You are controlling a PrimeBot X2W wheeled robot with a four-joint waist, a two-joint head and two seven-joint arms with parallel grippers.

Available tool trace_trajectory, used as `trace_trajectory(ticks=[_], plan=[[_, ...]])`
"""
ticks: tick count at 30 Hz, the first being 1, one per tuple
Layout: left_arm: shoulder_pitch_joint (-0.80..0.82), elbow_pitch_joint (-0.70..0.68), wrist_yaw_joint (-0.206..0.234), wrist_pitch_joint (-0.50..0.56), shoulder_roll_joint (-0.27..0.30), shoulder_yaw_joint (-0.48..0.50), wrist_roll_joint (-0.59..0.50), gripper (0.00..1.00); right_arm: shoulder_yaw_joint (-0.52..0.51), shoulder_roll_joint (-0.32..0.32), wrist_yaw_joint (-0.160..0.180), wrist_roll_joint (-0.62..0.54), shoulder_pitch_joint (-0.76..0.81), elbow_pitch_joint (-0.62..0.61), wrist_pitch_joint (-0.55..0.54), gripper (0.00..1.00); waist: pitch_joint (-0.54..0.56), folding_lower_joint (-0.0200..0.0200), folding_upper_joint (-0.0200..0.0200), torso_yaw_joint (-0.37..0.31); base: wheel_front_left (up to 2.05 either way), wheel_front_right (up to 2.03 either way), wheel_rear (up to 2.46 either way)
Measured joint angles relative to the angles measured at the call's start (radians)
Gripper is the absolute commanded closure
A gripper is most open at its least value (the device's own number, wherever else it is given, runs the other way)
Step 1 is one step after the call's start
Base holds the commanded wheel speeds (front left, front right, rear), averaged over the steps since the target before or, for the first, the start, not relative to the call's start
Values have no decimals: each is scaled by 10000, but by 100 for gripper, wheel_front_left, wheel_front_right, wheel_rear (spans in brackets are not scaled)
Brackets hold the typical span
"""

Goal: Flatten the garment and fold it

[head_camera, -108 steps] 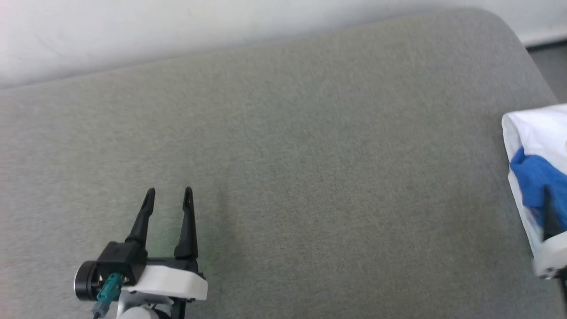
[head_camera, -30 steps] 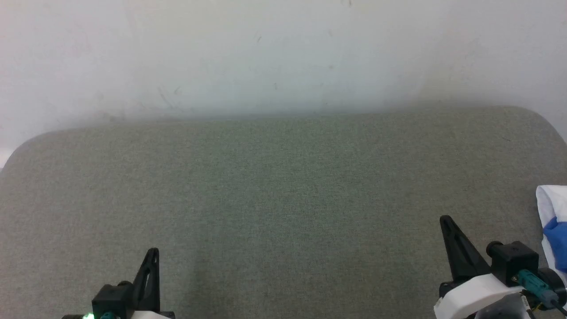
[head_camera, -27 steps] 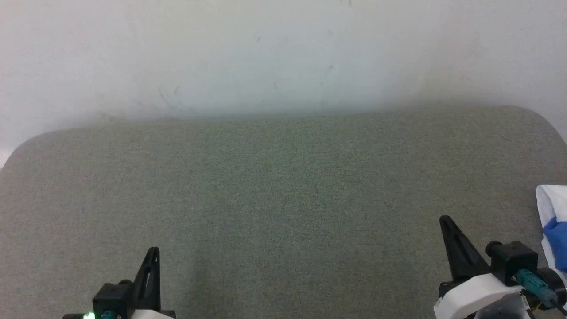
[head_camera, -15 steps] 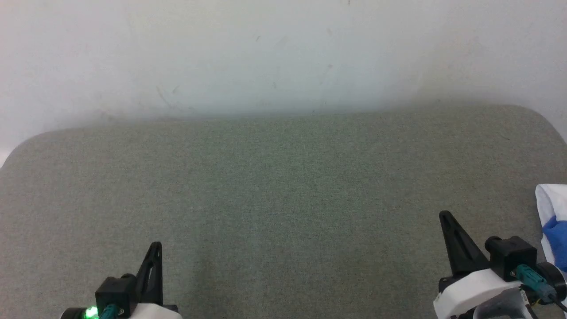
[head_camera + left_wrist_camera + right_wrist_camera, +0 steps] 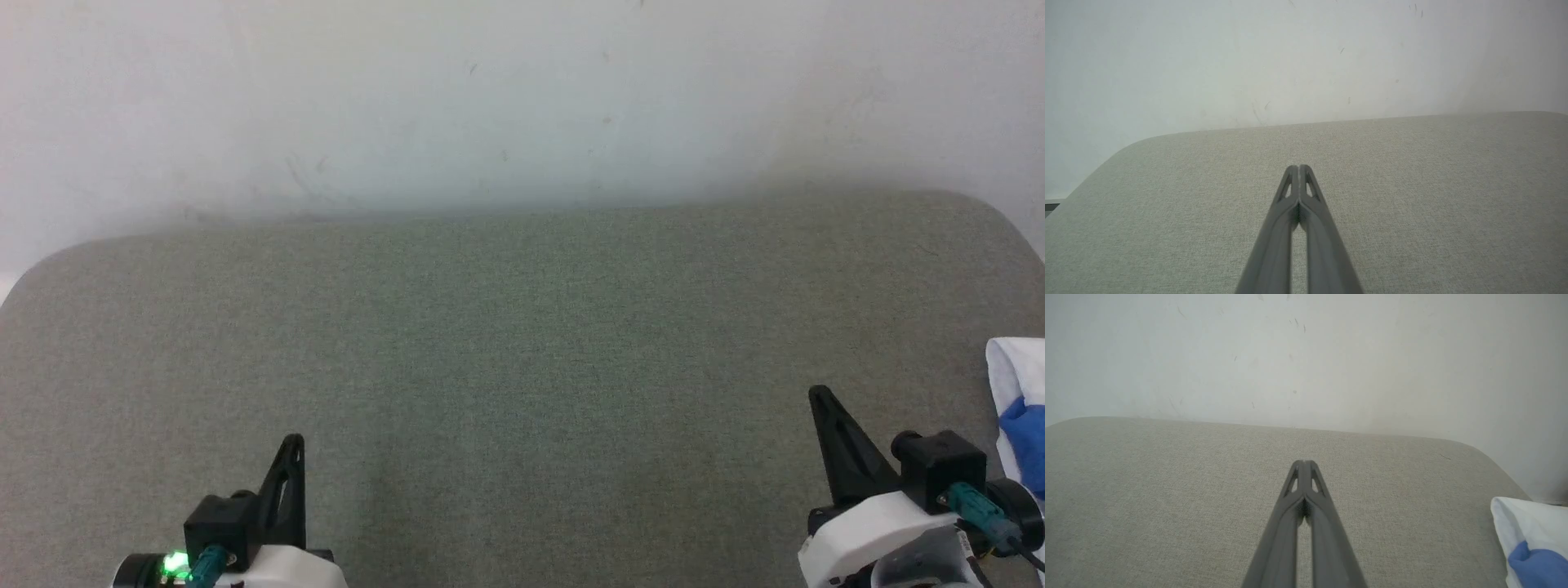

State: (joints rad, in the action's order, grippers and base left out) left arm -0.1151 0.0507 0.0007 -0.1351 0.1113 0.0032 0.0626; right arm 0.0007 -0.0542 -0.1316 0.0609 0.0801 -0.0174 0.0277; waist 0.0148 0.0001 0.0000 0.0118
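Two-toned garment (image 5: pixel 1019 382) — white, blue patch.

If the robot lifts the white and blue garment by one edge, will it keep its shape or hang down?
Probably it hangs limp: the garment lies in soft rounded folds near the right end of the grey cushion, no stiff creases. It looks thin, so likely light for its size. On that textured fabric, a push would likely bunch it, not slide it.

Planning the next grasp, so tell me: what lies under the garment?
The garment rests on the grey upholstered surface, near its right end. Anything directly beneath the cloth is covered, and the picture edge crops the garment.
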Motion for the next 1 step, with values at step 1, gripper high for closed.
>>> trace_trajectory(ticks=[1], plan=[[9,-4,0,40,-12,0,-15,100,0,0,0,-2,-8,2,-4,100,-2,0,0,-2,0,0,0]])
